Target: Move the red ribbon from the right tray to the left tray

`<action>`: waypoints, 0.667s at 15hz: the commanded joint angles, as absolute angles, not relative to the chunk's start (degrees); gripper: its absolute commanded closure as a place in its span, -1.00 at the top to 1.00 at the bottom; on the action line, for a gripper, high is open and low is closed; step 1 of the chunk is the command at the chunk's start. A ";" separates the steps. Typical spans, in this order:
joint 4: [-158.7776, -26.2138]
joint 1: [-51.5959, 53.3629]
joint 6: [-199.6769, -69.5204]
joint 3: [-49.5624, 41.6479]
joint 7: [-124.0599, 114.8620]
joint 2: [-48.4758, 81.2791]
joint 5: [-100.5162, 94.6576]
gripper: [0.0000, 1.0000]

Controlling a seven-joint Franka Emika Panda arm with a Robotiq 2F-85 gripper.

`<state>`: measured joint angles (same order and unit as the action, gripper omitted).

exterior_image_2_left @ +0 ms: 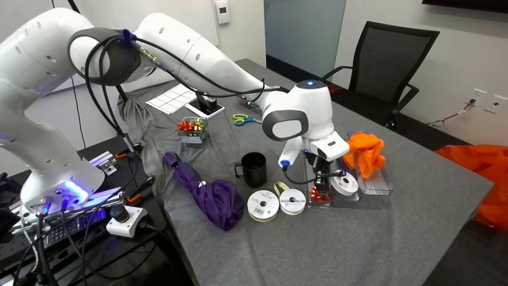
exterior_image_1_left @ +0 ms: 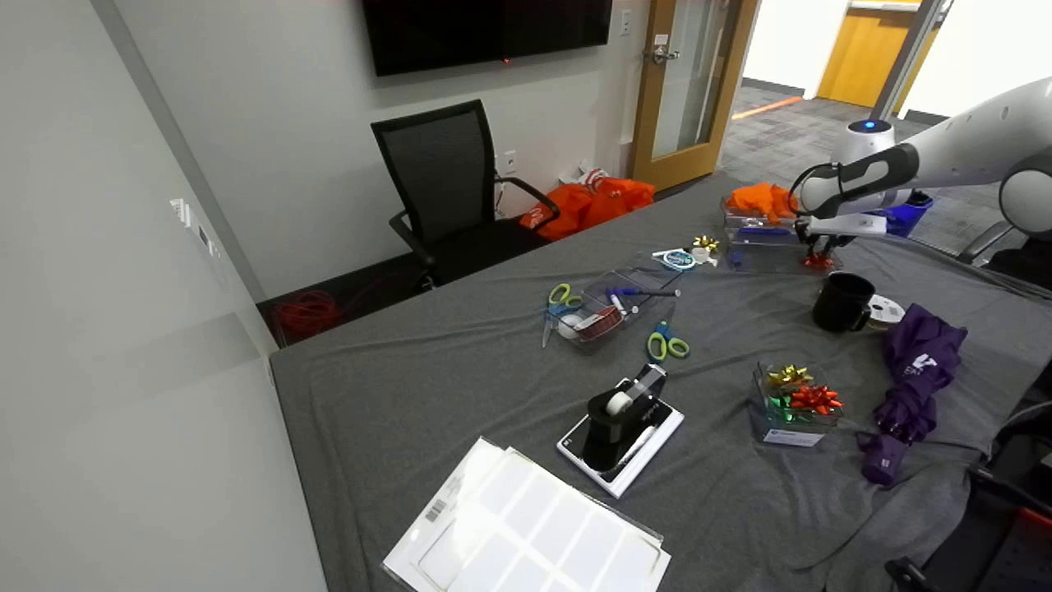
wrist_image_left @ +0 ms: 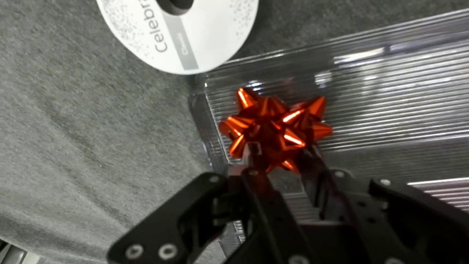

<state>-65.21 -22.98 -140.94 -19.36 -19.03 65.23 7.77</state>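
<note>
Inside a transparent tray [wrist_image_left: 388, 104], near one corner, we find the red ribbon [wrist_image_left: 274, 123], glossy and spiky. The fingers [wrist_image_left: 261, 189] stand partway apart with the ribbon's middle between them (whether they press on it, we cannot tell). We'd expect it to be nearly weightless, springy and a bit slippery, its loops easily crushed, so we'd pinch low at the core. The end wall [wrist_image_left: 203, 124] is just beside it, with a white spool [wrist_image_left: 179, 40] beyond the corner; the tray gives more room lengthwise. We'd lift straight up before crossing the tabletop [exterior_image_2_left: 337, 246].
</note>
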 commanded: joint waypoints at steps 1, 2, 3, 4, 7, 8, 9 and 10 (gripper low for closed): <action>-62.63 -23.08 -140.62 -20.82 -19.57 67.57 6.64 -0.71; -62.58 -23.05 -140.87 -21.06 -19.54 67.82 6.65 -0.81; -62.43 -23.01 -140.98 -21.27 -19.57 68.06 6.69 -1.00; -62.20 -22.95 -140.99 -21.50 -19.61 68.34 6.70 -0.98; -62.90 -22.86 -140.66 -21.27 -19.14 67.48 7.07 -1.00; -63.58 -22.66 -140.58 -21.07 -19.12 66.72 7.26 -0.99; -64.37 -22.34 -140.81 -20.93 -19.24 65.97 7.44 -0.99; -65.17 -21.95 -140.87 -20.72 -19.45 65.17 7.69 -0.99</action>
